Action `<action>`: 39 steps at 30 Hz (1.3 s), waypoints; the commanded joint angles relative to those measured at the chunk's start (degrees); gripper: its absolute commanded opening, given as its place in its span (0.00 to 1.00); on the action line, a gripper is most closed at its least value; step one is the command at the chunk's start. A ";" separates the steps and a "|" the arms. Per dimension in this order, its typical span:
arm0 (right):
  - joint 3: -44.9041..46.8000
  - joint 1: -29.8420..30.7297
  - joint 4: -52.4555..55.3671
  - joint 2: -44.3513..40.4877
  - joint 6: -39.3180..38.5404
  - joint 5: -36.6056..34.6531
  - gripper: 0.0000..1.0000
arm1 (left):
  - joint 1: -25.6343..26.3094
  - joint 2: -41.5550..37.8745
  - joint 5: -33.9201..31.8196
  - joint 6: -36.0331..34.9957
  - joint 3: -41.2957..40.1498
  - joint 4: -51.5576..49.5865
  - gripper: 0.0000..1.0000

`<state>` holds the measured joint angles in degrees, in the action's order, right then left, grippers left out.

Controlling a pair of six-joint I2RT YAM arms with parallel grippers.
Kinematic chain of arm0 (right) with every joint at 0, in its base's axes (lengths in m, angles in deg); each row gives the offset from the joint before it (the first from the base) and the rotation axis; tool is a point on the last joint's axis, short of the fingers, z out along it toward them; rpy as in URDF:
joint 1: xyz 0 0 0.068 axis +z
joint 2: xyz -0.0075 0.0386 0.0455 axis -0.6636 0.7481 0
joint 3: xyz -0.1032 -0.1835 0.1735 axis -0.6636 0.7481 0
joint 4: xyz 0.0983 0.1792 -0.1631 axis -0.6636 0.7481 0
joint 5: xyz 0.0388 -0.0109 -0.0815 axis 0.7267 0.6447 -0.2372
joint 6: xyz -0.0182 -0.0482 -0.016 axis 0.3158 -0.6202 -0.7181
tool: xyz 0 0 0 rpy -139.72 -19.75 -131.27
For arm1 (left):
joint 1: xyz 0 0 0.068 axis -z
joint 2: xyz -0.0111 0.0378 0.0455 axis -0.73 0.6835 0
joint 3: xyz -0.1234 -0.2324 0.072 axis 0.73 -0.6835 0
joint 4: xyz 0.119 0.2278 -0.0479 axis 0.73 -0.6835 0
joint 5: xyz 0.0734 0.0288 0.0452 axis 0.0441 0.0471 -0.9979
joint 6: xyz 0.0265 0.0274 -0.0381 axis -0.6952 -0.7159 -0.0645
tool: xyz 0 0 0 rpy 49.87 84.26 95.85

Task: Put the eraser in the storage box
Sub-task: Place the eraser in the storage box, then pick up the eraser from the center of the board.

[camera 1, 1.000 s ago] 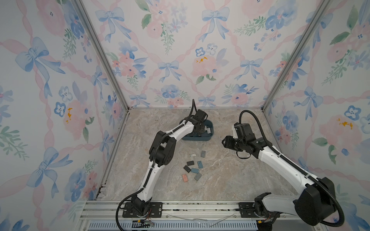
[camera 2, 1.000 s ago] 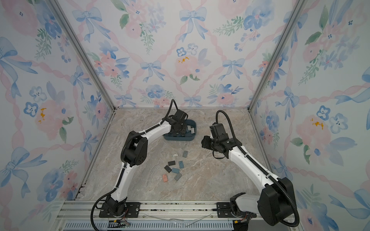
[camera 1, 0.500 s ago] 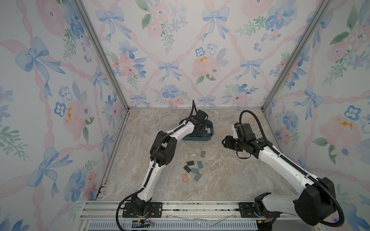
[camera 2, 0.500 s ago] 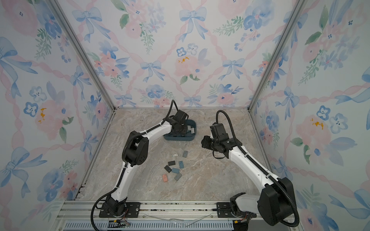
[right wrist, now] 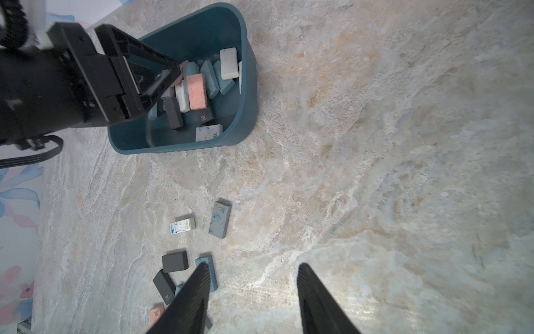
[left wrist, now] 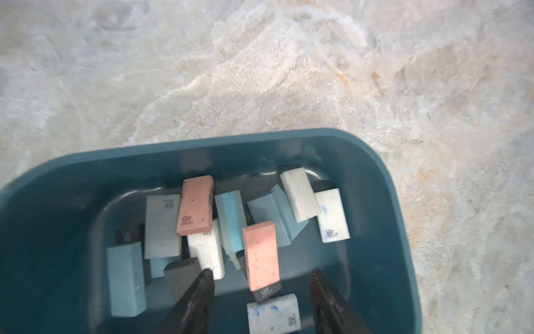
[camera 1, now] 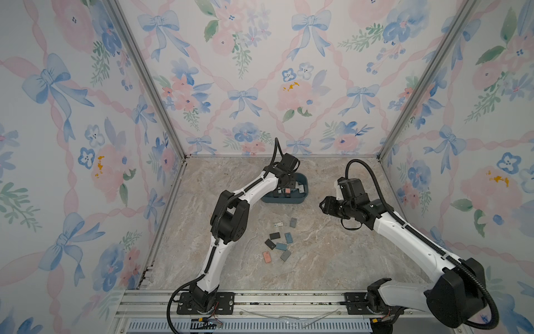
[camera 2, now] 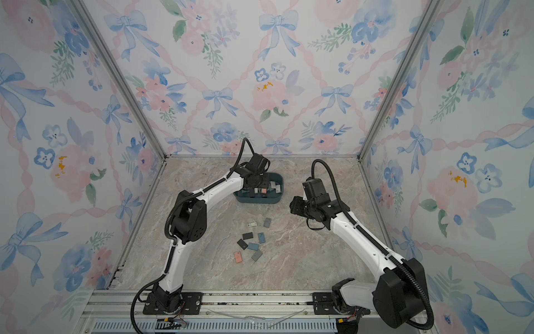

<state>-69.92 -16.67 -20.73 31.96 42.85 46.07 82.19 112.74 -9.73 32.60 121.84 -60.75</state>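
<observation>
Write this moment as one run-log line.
left hand: open over storage box | right hand: open, empty | erasers: several on table

I count: one storage box (camera 1: 291, 199), mid-frame. Eight loose erasers (camera 1: 281, 246) below it: two dark, two blue, two grey, one pink, one white. Piled erasers (left wrist: 199, 208) inside box: over dozen, two pink.

The left gripper (left wrist: 261, 273), shut a second ago, is now opened; the pink eraser (left wrist: 260, 251) is released and laid among the other erasers (left wrist: 161, 222) in the storage box (left wrist: 398, 231).
</observation>
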 commanded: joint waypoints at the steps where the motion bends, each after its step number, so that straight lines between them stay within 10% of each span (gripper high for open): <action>1: 0.27 2.20 0.84 -0.84 1.15 -1.41 0.52 | 1.36 -6.01 -3.52 -0.97 -2.05 -0.49 0.56; 39: -9.58 19.82 -3.68 26.76 6.18 -10.09 0.63 | 4.77 -71.39 -11.87 0.45 -61.14 23.12 0.50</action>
<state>-76.89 2.17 -25.14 56.51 48.97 37.32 87.31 43.44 -20.20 32.03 62.63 -38.68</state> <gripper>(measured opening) 0.626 0.500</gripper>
